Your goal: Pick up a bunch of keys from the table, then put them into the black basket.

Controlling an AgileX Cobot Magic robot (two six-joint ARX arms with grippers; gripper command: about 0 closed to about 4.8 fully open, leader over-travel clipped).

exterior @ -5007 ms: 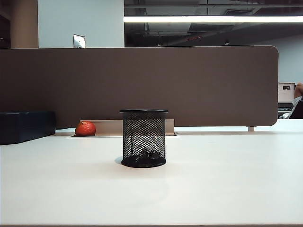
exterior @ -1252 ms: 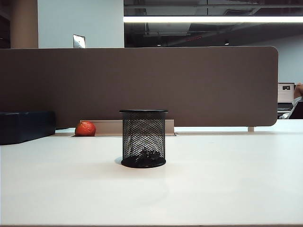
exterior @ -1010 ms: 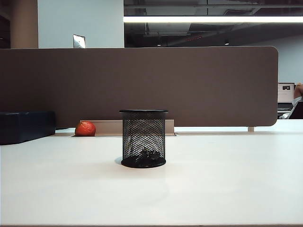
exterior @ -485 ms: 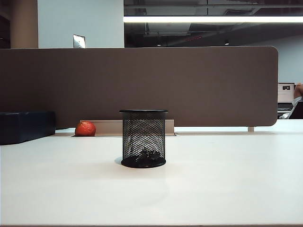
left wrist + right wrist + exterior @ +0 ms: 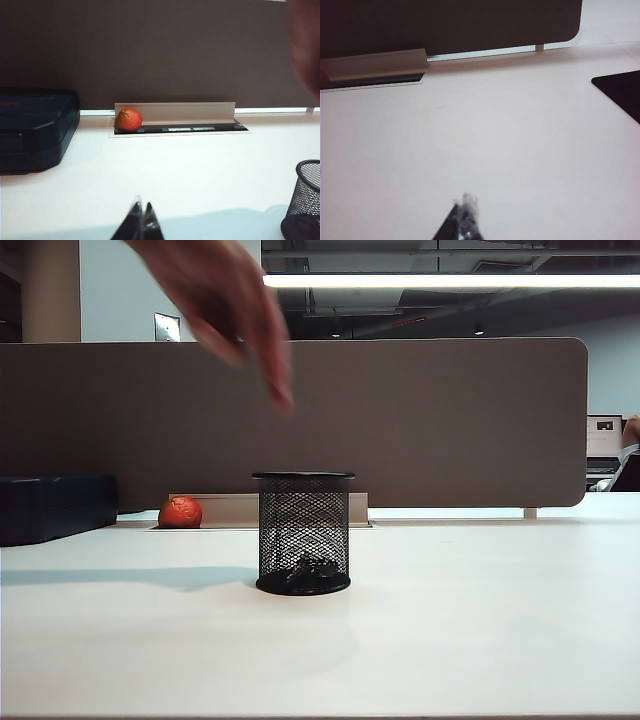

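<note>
Inside black basket (image 5: 304,530): bunch of keys (image 5: 310,566).

You're in an open-plan office: a brown desk divider (image 5: 300,420) backs the white table (image 5: 450,640), with a strip light (image 5: 450,281) and monitor (image 5: 604,436) beyond it.

the basket (image 5: 304,530) stands mid worktop (image 5: 480,620) with the bunch of keys (image 5: 305,567) inside on its base. behind and left sit the fruit (image 5: 181,511) and, farther left, the box (image 5: 55,506), before the partition (image 5: 420,420). a hand (image 5: 225,300) hangs above the basket, apart.
</note>
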